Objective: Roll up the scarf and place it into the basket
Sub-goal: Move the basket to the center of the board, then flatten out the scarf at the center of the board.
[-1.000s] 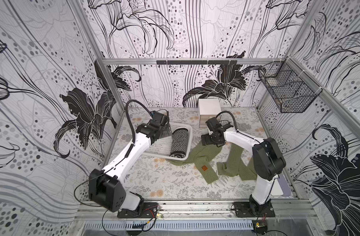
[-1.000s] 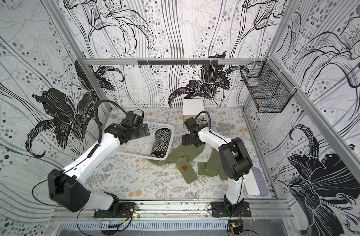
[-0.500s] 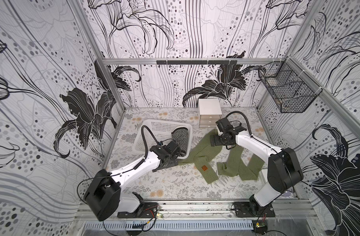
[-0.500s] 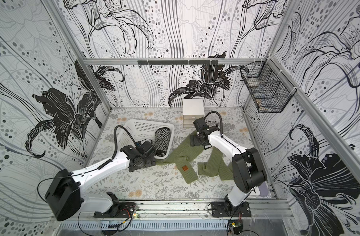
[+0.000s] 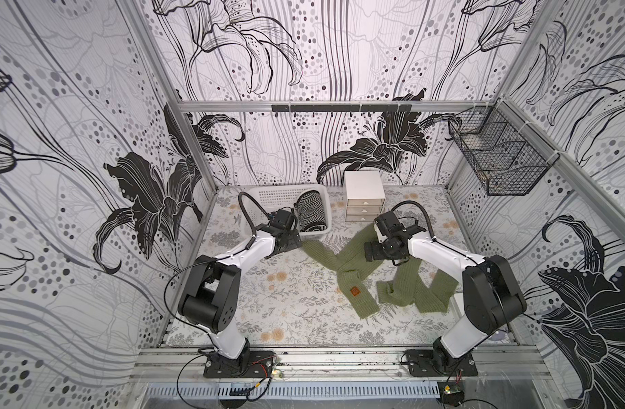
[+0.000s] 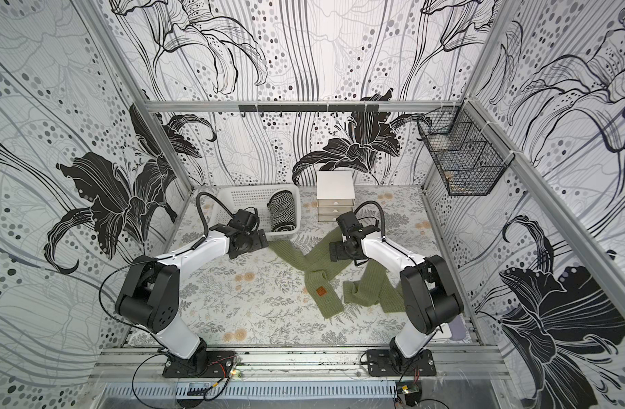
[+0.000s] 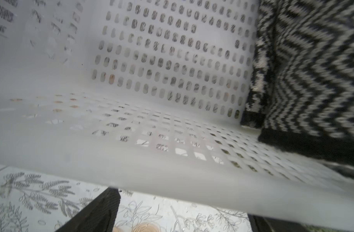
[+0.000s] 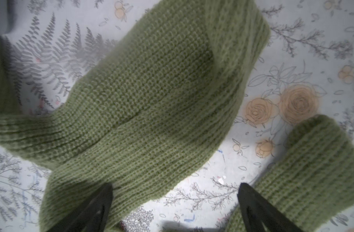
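Green scarf [image 5: 346,272] sprawls near basket [image 5: 279,194] holding chevron roll [image 5: 311,210]; both jaws wide open, empty.

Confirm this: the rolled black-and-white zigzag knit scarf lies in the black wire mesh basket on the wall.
Wrong basket. The rolled black-and-white zigzag knit scarf lies in the shallow white perforated plastic basket on the table; both top views show it.
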### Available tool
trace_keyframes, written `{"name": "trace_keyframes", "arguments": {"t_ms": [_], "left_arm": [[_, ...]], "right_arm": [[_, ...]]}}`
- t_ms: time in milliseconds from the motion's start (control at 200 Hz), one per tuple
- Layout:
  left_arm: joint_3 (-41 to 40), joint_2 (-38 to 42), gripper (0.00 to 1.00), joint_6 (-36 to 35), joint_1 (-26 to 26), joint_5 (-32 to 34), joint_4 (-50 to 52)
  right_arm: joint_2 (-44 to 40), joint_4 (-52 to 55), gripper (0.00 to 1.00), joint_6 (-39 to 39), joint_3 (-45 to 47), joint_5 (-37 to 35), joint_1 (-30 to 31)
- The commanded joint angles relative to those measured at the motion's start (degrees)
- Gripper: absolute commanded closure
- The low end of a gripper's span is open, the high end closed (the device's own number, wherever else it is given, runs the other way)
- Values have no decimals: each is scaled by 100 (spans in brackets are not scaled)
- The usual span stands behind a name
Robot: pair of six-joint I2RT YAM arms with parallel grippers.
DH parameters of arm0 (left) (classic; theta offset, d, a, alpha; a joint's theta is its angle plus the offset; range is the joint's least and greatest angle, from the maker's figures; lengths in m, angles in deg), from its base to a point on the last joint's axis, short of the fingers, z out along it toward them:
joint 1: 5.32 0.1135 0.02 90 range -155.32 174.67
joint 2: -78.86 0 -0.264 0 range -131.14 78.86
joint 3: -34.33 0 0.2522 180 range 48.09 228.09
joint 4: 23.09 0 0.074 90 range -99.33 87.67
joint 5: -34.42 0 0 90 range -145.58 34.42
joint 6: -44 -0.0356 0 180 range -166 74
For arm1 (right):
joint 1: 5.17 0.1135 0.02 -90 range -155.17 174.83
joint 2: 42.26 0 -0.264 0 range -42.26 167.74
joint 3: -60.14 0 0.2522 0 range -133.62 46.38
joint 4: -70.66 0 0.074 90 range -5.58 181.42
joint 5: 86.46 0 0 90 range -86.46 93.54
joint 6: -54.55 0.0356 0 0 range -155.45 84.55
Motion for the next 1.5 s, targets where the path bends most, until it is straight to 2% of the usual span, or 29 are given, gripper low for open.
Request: {"name": "trace_keyframes", "arguments": {"t_ms": [0, 130, 210, 395, 536, 706, 801, 896, 1086, 1131, 1226, 1391, 1437, 1497], "left_arm": [[323, -211, 1, -414, 106, -117, -275], [511, -375, 1, -563, 290, 45, -153], [459, -291, 1, -555, 447, -10, -224], [104, 265, 1, -501, 388, -660, -505], [-43, 156, 1, -628, 65, -1118, -300], [-26, -274, 1, -610, -470, -1266, -541], [161, -598, 2, -450, -707, -1198, -706], [331, -961, 6, -257, -931, -815, -903], [512, -1641, 18, 205, -1209, -172, -1418], [570, -1782, 22, 280, -1267, 36, -1438], [881, -2127, 33, 406, -1306, 41, -1105], [614, -2204, 72, 586, -1498, 102, -1084], [484, -2206, 86, 633, -1526, 87, -1128], [333, -2197, 92, 662, -1536, 46, -1158]], "right_arm": [[256, -132, 0, -47, -171, 213, 125], [87, -151, 1, -78, -101, 319, 344], [-177, -19, 1, -132, -69, 264, 740], [-650, 289, 1, 509, 483, 5, 1542], [-1086, 463, 1, 1089, 1201, -93, 1992], [-1469, 725, 1, 1650, 1656, -275, 2622], [-1574, 730, 1, 1829, 1801, -308, 2808], [-1582, 763, 1, 1894, 1847, -425, 2886], [-1715, 684, 1, 1951, 1899, -546, 2954], [-1715, 698, 2, 1960, 1901, -572, 2955], [-1732, 692, 2, 1961, 1952, -574, 2959], [-1584, 568, 2, 1842, 1949, -441, 2962], [-1504, 487, 2, 1803, 1938, -383, 2978], [-1454, 394, 2, 1775, 1903, -376, 3039]]}}
